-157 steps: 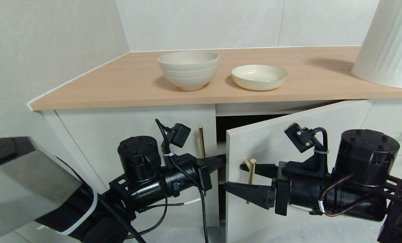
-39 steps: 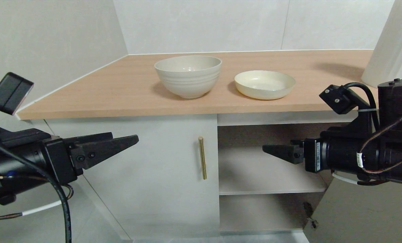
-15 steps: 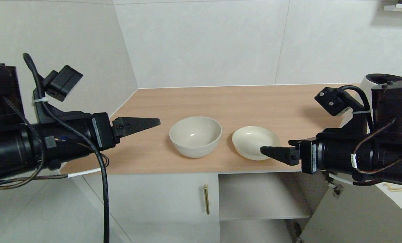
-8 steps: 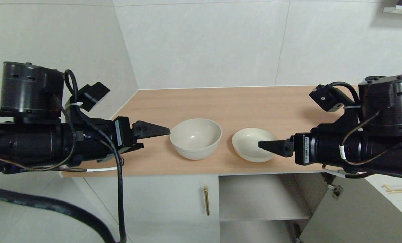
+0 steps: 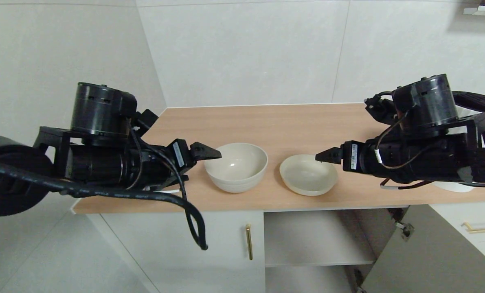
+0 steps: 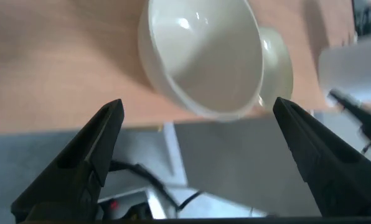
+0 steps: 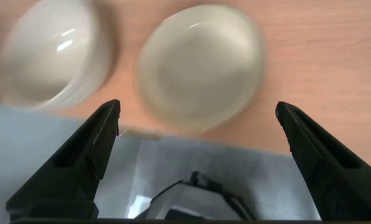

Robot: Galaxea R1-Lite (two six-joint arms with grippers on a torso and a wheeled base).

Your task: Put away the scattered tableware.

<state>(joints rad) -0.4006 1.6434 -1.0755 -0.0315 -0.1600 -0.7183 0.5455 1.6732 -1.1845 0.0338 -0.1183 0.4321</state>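
The left gripper [image 6: 198,109] hangs over the left end of the wooden counter [image 5: 283,122], its fingers spread wide apart and holding nothing. Its tip points at the left rim of the deep bowl [image 5: 236,167], which stands upright near the counter's front edge. Just to the right of the bowl, and apart from it, sits a shallow dish [image 5: 307,175]. The right gripper [image 7: 198,109] points at the dish's right rim, its fingers also wide apart and empty.

From the head view, each gripper appears side-on, so the gap between its fingers is hard to judge. Each wrist view looks down between the spread fingers: the bowl lies ahead of the left pair, the dish ahead of the right pair. Whether either tip touches a rim cannot be told.

The head view also takes in the cabinet below: a closed door with a brass handle [image 5: 248,242], then an open compartment with a shelf [image 5: 315,240], its door [image 5: 409,260] swung out to the right.

A small white sticker [image 5: 180,154] sits on each gripper body; the print is too small to read.
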